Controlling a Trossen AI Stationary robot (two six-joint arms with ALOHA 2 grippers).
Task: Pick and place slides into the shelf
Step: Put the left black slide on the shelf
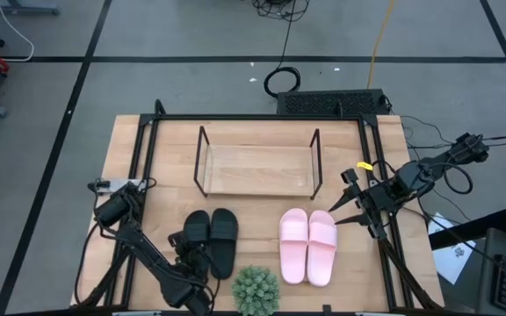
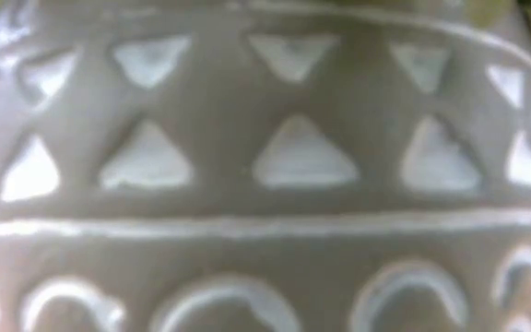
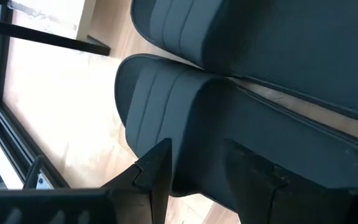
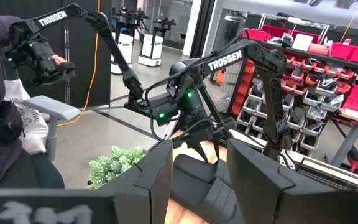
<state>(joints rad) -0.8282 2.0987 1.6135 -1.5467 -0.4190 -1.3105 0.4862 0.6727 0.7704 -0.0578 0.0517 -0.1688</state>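
The black slides [image 1: 212, 235] lie side by side on the table, near of the shelf [image 1: 256, 168], and the pink slides [image 1: 308, 246] lie to their right. My left gripper [image 1: 189, 250] is low over the near half of the left black slide [image 3: 166, 106]. It is open [image 3: 194, 180], with one finger over the slide's strap and the other over its footbed. My right gripper [image 1: 346, 198] is open [image 4: 197, 177] and off the table, right of the pink pair, facing across toward the left arm. The shelf's board holds nothing. My left gripper has its fingers [image 3: 157, 171] over the left black slide, coming in low from the table's near-left. The slide lies flat on the table. I cannot tell whether the fingers touch it.
A small green plant [image 1: 256, 290] in a patterned grey pot [image 2: 265, 166] stands at the near edge between the two pairs, and the pot fills the low view. Black rails [image 1: 139, 167] frame the tabletop. A person's sleeve [image 4: 2, 112] shows in the room beyond the left side.
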